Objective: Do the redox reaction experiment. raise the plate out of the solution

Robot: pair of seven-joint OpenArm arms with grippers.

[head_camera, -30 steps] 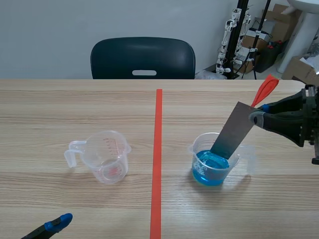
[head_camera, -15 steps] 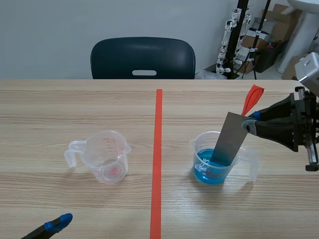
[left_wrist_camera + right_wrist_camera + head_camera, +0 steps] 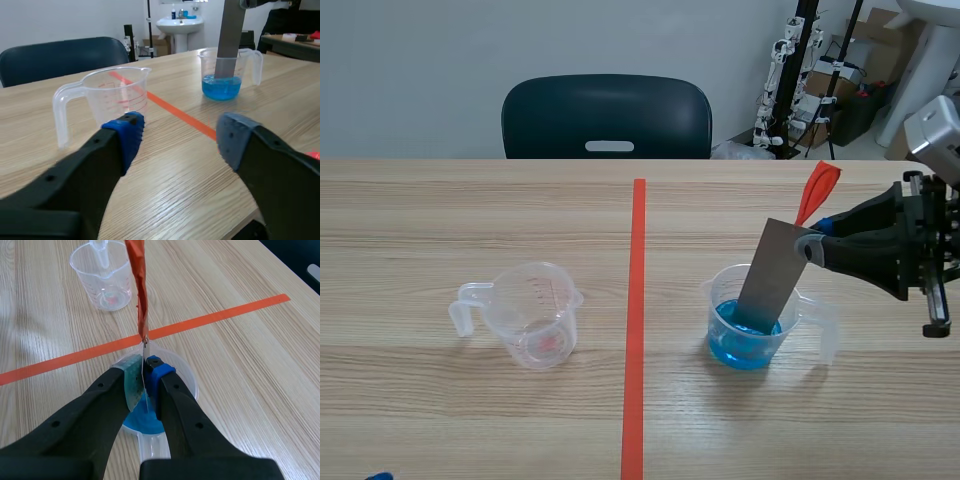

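Firmly, right pincer [image 3: 815, 245] grips the plate [image 3: 775, 275] standing in the solution cup [image 3: 716, 302]; left pincer [image 3: 178, 132] gapes.

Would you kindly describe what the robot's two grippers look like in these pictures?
The left gripper and right gripper each have two thick, black, tapering fingers, one tipped with a blue pad, the other with a greyish dotted pad.
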